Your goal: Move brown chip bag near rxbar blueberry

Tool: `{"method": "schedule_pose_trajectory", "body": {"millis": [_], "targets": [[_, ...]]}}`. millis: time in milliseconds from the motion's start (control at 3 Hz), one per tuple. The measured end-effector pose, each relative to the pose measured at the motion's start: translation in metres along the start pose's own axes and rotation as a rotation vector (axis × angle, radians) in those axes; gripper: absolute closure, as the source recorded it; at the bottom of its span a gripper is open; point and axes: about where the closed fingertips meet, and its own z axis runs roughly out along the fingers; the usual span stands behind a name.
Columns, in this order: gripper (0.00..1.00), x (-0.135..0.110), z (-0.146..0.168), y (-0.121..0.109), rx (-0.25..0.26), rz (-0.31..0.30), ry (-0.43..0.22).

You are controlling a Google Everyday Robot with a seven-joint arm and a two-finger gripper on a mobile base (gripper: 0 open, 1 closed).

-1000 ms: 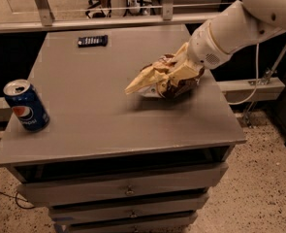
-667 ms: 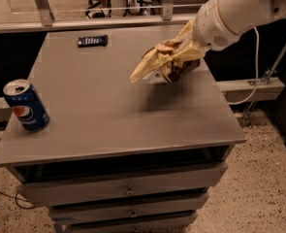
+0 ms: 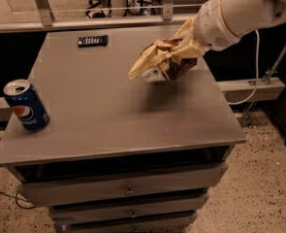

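Gripper (image 3: 185,48) over right rear of counter (image 3: 108,120), clenched on chip bag (image 3: 152,63), which hangs clear of the top. Rxbar (image 3: 92,41) lies flat at rear left, well apart from bag.

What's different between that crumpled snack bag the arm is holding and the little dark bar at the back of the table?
The brown chip bag is far larger than the rxbar blueberry. The bag is tan, crinkled and tilted; the bar is dark, flat and straight-edged. The bag hangs above the table, pinched in the gripper, while the bar lies on it near the far edge. Both are wrapped snacks.
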Motion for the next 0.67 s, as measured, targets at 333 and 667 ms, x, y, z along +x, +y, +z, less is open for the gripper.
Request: {"method": "schedule_pose_trajectory", "body": {"millis": [333,667], "targets": [[1.0,-0.014,0.017,-0.03,0.076,-0.106,-0.101],[1.0,-0.026,0.042,-0.072,0.119,-0.231,-0.177]]}}
